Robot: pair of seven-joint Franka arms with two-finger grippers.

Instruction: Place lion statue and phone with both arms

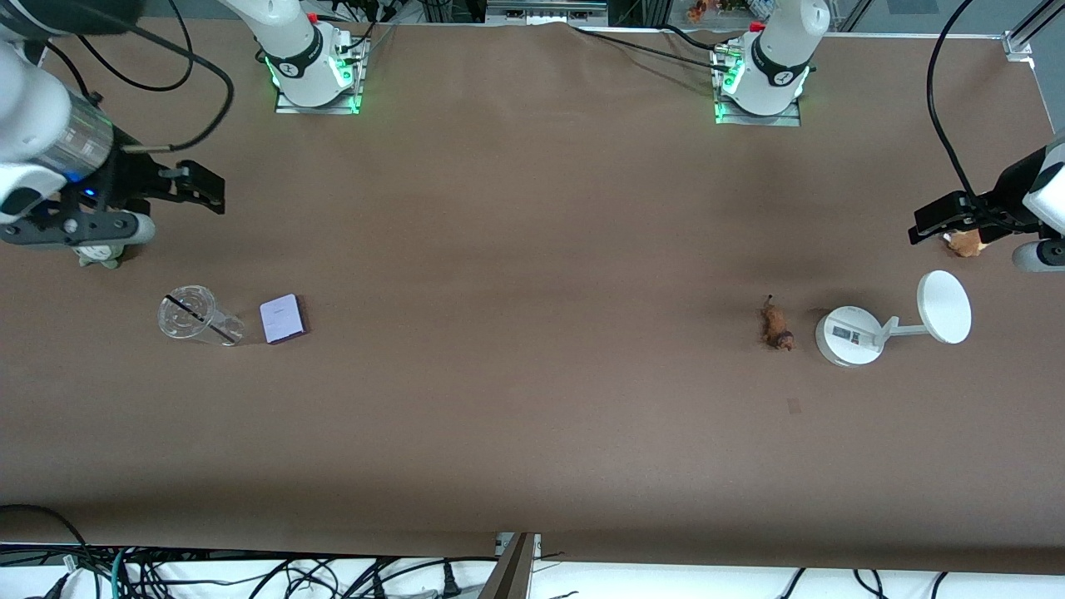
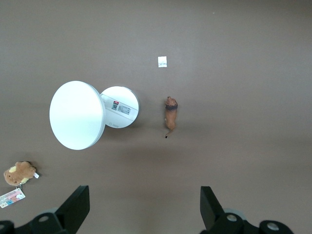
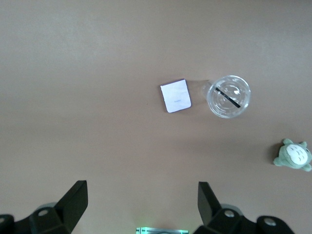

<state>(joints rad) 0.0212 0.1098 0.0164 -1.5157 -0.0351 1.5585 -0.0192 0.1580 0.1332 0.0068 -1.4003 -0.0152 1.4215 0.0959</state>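
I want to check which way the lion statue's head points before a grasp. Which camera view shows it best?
The left wrist view: the lion statue lies unobstructed, dark head end and thin tail both distinct, beside the white stand. The front view shows it smaller, with less detail. The right wrist view does not show it.

A clear plastic cup stood upright toward the right arm's end of the table, with a small green plush near it. Toward the left arm's end stood a white stand with a round disc; a brown plush with a card tag lay farther from the front camera.
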